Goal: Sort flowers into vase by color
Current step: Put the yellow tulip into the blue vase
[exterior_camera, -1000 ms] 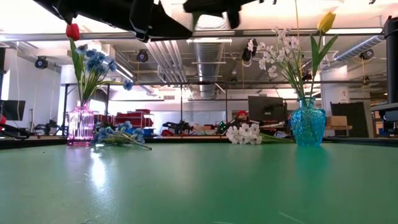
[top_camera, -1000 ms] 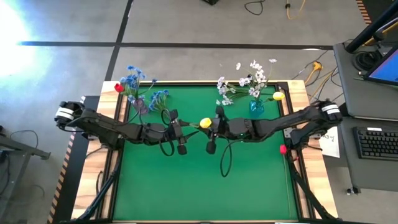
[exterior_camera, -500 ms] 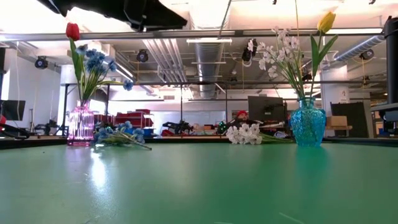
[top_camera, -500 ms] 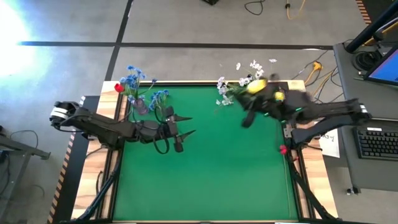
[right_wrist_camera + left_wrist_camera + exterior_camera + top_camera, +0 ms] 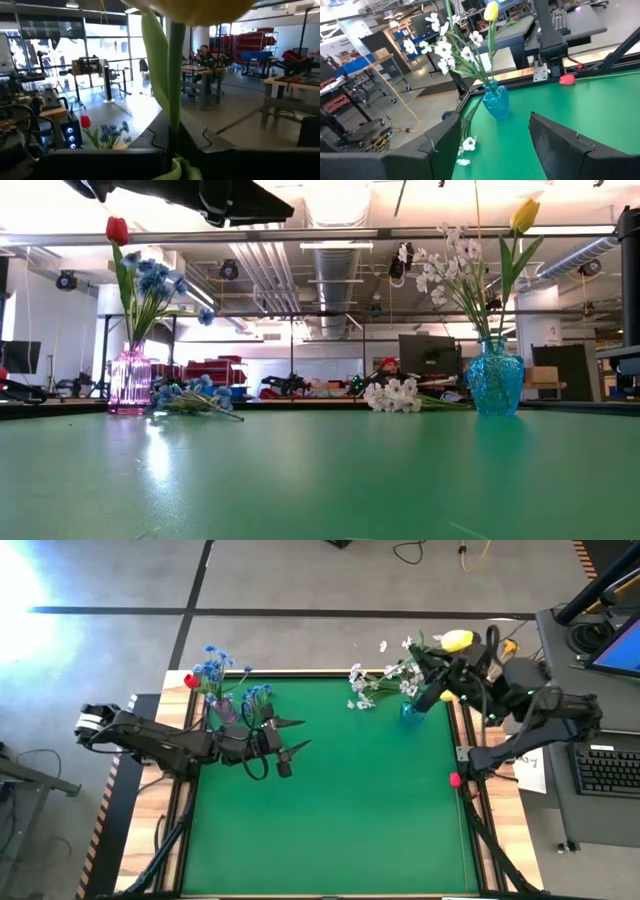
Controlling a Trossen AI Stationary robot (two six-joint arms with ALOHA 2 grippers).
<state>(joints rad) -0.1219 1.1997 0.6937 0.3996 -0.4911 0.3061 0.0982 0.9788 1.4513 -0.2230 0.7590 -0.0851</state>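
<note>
My right gripper (image 5: 436, 672) is shut on a yellow tulip (image 5: 457, 640), high over the far right corner above the blue vase (image 5: 411, 712). That vase holds white sprays (image 5: 450, 265) and another yellow tulip (image 5: 524, 215). The pink vase (image 5: 130, 380) at the far left holds blue clusters and a red tulip (image 5: 117, 230). A blue cluster (image 5: 257, 695) and a white spray (image 5: 362, 700) lie flat on the mat. My left gripper (image 5: 292, 737) is open and empty, right of the pink vase. My right gripper pinches the yellow tulip's green stem (image 5: 174, 132) between its two fingers, a little below the head (image 5: 200, 7). The fingers come about level from the table's right side and lie across the stem. The tulip stands upright, lifted clear of table and vase.
A red clamp part sits on the table's right rail. The green mat (image 5: 330, 820) is bare in the middle and near part. A desk with a keyboard (image 5: 605, 770) stands to the right of the table.
My right gripper has carried the yellow tulip from the table's middle toward the far right corner and up, to over the blue vase. My left gripper has drawn back a little toward the table's left edge, away from the tulip.
</note>
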